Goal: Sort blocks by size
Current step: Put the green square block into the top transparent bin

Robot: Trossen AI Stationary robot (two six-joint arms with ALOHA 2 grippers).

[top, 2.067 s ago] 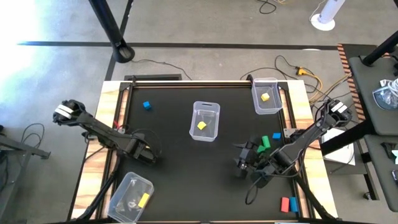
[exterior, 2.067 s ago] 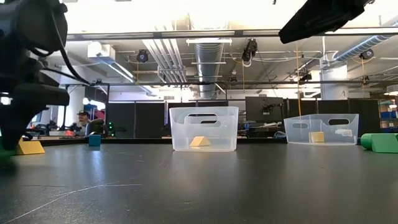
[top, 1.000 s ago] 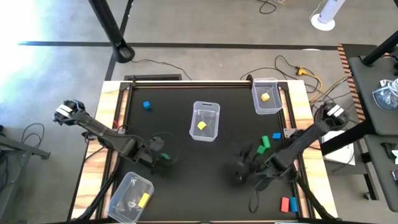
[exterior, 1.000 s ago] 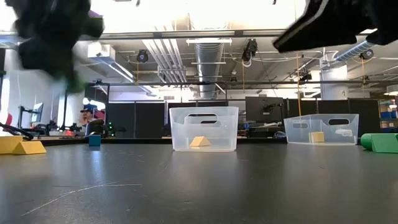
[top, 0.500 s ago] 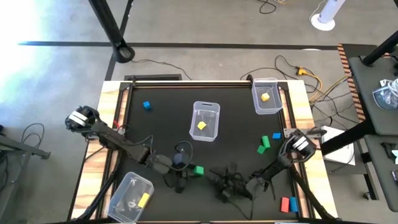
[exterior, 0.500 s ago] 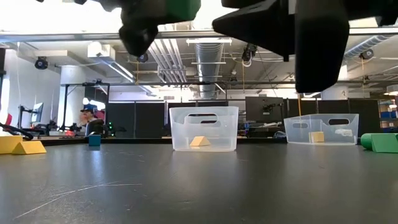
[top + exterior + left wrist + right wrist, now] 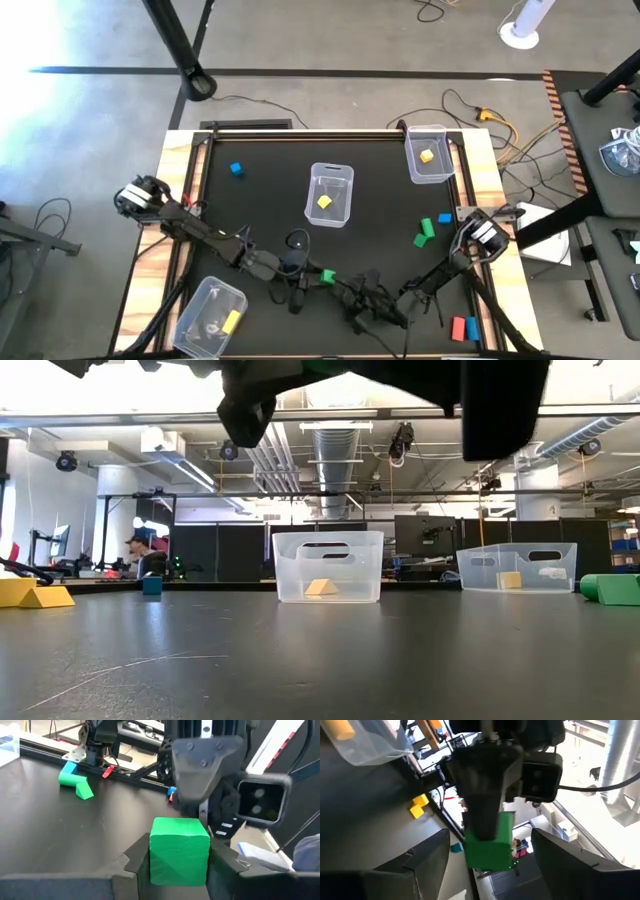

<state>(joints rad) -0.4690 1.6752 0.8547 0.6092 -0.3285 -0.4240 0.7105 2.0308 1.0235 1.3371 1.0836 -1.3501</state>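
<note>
My left gripper (image 7: 318, 276) reaches in from the table's left and is shut on a green cube (image 7: 180, 850), held in the air over the near middle of the table. My right gripper (image 7: 352, 293) faces it from the right, open. In the right wrist view its two fingers (image 7: 427, 857) stand wide apart, with the green cube (image 7: 492, 845) ahead between them, untouched. Other blocks lie loose on the table: a blue one (image 7: 236, 170) at the far left, and two green (image 7: 425, 230) and one blue (image 7: 444, 217) at the right. My left gripper pinches the green cube between its two fingers (image 7: 140, 860), one on each of two opposite sides (image 7: 156, 862). The fingers come roughly level from the table's left. The cube sits upright in the hold, lifted clear of the table.
A clear bin (image 7: 330, 193) at the centre holds a yellow block. A second bin (image 7: 428, 153) at the far right holds another. A third bin (image 7: 212, 305) at the near left holds a yellow bar. Red and blue blocks (image 7: 462, 327) lie at the near right corner.
My left gripper has carried the green cube up and toward the table's right and near edge, still shut on it. My right gripper has swung toward the left and near edge, away from the loose green blocks, and now faces the cube.
</note>
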